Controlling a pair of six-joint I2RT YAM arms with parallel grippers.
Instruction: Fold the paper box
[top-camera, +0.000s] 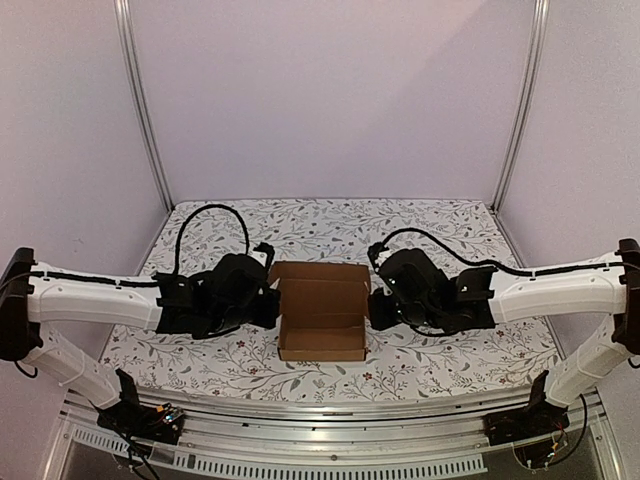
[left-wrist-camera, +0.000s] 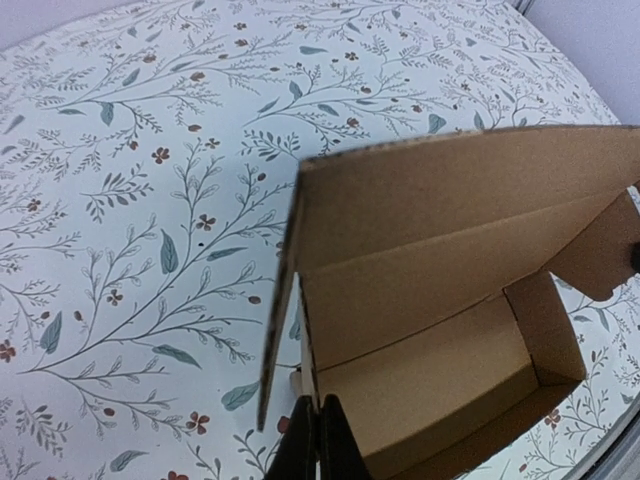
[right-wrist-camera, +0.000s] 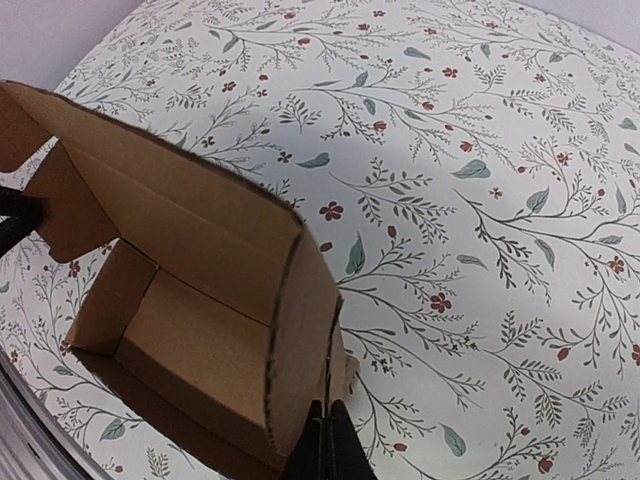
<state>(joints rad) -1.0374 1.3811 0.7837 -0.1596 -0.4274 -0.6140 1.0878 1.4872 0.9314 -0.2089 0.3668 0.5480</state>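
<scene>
The plain brown cardboard paper box (top-camera: 322, 340) sits open-topped at the centre of the floral-printed table (top-camera: 450, 230), with its lid flap raised at 12 o'clock. The left gripper (left-wrist-camera: 316, 440) is clamped on the lid's 9 o'clock side flap, and the right gripper (right-wrist-camera: 326, 445) on the lid's 3 o'clock side flap.

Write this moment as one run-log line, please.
paper box: upright on table, lid open | left gripper: shut on the lid's left side flap | right gripper: shut on the lid's right side flap
</scene>
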